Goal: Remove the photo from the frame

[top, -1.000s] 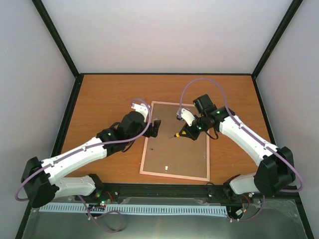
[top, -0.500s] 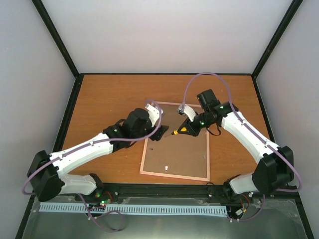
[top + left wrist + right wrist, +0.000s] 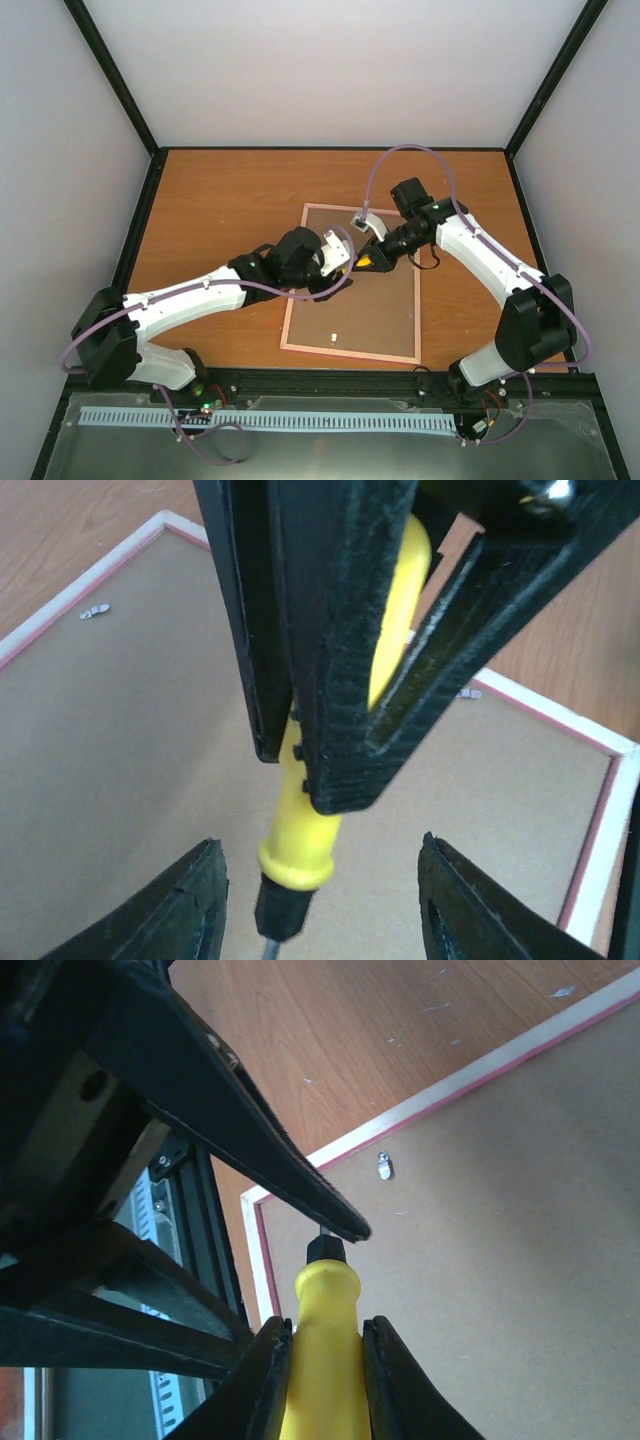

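One yellow screwdriver (image 3: 300,830) clamped in right hand (image 3: 325,1350), left hand (image 3: 320,910) apart around its handle, above face-down frame (image 3: 349,354).

Yellow-handled screwdriver (image 3: 322,1360), tilted; orange-brown wooden table (image 3: 220,200).

Left pincer (image 3: 325,905) reaches the screwdriver (image 3: 300,845)
Swung from the frame's (image 3: 365,320) 9 o'clock edge toward 3 o'clock, jaws narrowing.

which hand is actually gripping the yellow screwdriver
The right hand: it is shut on the screwdriver handle. The left hand only straddles it, fingers apart and not touching.
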Controlling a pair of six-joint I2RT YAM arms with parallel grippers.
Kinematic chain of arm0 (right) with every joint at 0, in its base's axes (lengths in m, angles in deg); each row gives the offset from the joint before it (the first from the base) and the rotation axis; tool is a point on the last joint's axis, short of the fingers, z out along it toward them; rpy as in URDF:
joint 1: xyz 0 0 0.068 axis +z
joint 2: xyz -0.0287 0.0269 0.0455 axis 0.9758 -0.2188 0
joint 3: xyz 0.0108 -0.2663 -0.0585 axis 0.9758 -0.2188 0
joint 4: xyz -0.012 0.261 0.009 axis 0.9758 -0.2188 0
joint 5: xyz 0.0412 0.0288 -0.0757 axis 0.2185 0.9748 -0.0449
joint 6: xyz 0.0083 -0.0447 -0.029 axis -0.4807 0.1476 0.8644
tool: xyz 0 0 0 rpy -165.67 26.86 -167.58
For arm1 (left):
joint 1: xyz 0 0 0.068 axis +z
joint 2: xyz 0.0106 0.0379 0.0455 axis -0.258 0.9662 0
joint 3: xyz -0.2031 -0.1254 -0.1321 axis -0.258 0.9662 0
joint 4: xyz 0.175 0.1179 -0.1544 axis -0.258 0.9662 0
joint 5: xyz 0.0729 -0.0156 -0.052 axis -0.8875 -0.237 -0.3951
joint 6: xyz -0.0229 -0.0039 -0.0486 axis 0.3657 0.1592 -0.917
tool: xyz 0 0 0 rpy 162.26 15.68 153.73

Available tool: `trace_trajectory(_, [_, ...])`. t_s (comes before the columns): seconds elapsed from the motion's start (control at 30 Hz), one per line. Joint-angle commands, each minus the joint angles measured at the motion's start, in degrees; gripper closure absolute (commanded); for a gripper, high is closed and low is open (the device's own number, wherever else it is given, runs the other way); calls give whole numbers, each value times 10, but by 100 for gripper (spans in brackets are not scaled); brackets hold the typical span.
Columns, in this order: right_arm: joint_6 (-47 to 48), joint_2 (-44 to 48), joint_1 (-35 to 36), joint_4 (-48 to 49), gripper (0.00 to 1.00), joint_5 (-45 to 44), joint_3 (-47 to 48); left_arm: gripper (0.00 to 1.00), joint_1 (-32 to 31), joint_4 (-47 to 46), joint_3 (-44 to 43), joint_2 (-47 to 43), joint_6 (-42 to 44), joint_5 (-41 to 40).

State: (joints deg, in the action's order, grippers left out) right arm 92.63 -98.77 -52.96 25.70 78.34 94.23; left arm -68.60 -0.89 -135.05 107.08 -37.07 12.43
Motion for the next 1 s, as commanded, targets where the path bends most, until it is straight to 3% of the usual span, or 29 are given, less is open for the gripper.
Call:
trace_trajectory(0.0, [-5, -2, -4, -11, 95, 37, 11, 50, -13, 7, -36, 9, 40, -43])
trace_trajectory(0.27, [-5, 0, -5, -14, 95, 53, 8, 62, -13, 8, -55, 32, 63, -48])
trace_trajectory(0.53, [-4, -2, -16, -16, 94, 67, 9, 60, -14, -1, -41, 30, 86, -45])
trace_trajectory(0.87, [-6, -10, -24, -9, 94, 66, 5, 83, -14, -13, -33, 35, 82, -53])
trace_trajectory(0.97, [-6, -12, -33, -12, 86, 63, 8, 87, -14, -23, -24, 33, 74, -60])
